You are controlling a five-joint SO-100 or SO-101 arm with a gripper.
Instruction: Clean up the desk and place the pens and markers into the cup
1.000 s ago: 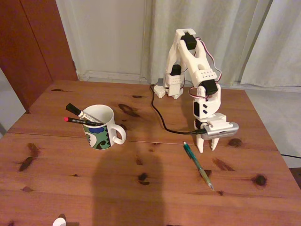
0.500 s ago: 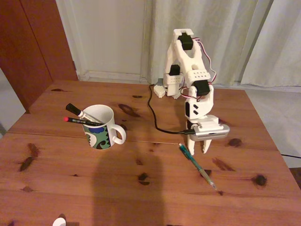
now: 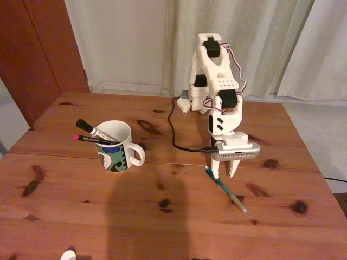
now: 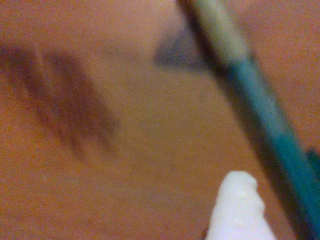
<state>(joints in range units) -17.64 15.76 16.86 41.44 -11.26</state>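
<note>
Gripper (image 3: 224, 174) of the white arm (image 3: 217, 81), pointing down at the desk (image 3: 81, 200) at a tilt, its two fingers parted by a small gap and holding nothing; the fingertips stand at the upper end of the teal-green pen (image 3: 227, 190), one tip just beside the barrel. In the fixed view the pen lies flat on the wood, running diagonally from beneath the gripper toward the lower right, its clear tip at the far end. The wrist view, heavily blurred, shows one white fingertip (image 4: 239, 210) close to the teal barrel (image 4: 270, 120), with bare wood between; whether they touch cannot be told. The cup (image 3: 115, 146), white with a green, blue and black pattern and its handle turned right, stands well to the left of the gripper. It holds the white marker (image 3: 92, 130) with its black cap and the thin black pen (image 3: 92, 139) with its red tip, both leaning out over the left rim. A black cable (image 3: 176, 132) curves across the desk to the gripper.
</note>
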